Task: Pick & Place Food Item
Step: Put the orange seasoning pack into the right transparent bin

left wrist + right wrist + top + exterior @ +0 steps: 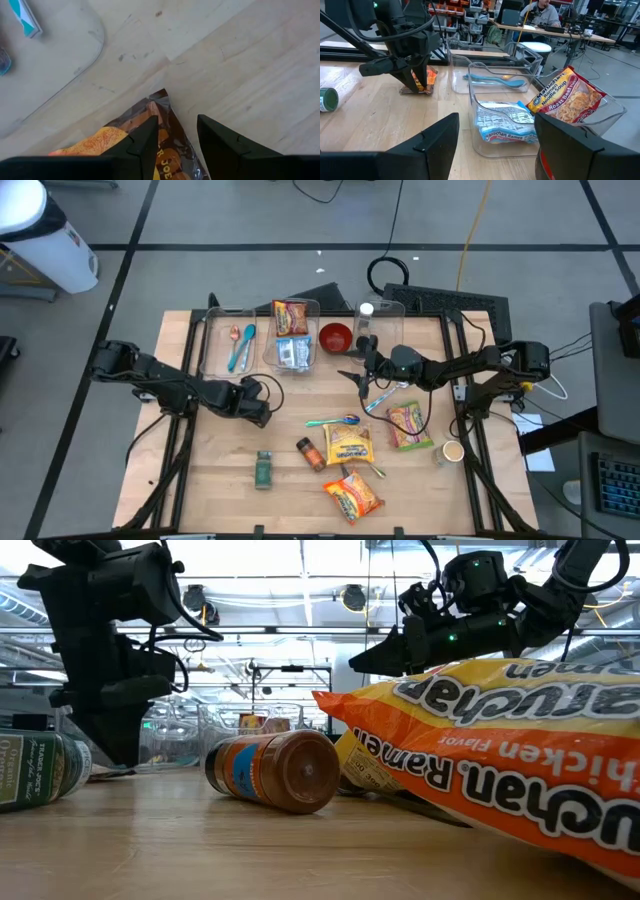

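A small brown-and-orange snack packet [127, 134] is between the fingers of my left gripper [176, 120], which is still part open around it left of the table's middle [262, 410], near the clear spoon bin [228, 340]. The right wrist view shows this packet [422, 80] under that gripper, reaching down to the wood. My right gripper [495, 145] stands open and level above the table, near the red bowl [335, 337], with nothing between its fingers. It faces the clear bin [485, 90] that holds ramen packets [567, 97]. My left gripper's two fingers stand apart at the snack packet, the brown part [169, 137] lying between them. The fingers come from above, pointing steeply down. The packet rests on the table, its lower corner [162, 95] past the fingertips and its lower end [417, 91] at the tabletop.
On the near half of the table lie a green spice jar [263, 470], a brown spice jar [310, 452], three ramen packets [348, 445] [352, 495] [408, 425], spoons [335, 421] and a cup [452, 451]. A third clear bin [382, 315] stands at the far right. A person sits beyond the table.
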`<state>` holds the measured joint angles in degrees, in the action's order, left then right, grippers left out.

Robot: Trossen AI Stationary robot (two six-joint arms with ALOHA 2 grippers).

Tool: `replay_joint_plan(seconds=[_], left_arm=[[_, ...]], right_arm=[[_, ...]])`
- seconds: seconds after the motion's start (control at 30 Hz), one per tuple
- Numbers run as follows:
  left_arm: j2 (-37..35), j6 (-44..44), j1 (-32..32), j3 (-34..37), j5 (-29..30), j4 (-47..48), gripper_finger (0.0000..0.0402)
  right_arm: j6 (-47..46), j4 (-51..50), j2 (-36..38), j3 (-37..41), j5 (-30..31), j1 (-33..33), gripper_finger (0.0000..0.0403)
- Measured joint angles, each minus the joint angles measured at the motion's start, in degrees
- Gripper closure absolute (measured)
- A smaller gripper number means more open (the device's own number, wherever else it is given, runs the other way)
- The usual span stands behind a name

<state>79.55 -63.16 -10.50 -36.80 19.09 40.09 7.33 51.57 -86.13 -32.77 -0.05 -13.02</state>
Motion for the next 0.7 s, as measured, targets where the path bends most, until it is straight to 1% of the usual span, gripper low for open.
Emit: replay_joint_plan(seconds=[0.23,0.5,0.7], left_arm=[[1.14,0.0,0.0,0.0,0.02,0.22,0.0257],[5.7,-0.18,-0.07,-0.24,0.03,-0.28,0.0257],[5.88,-1.41,0.0,-0.17,-0.87,0.15,0.0257]], right_arm=[[0.0,0.0,0.0,0.0,0.0,0.01,0.0152],[0.0,0.0,0.0,0.0,0.0,-0.01,0.0152],[-0.02,0.0,0.0,0.0,0.0,0.01,0.0152]])
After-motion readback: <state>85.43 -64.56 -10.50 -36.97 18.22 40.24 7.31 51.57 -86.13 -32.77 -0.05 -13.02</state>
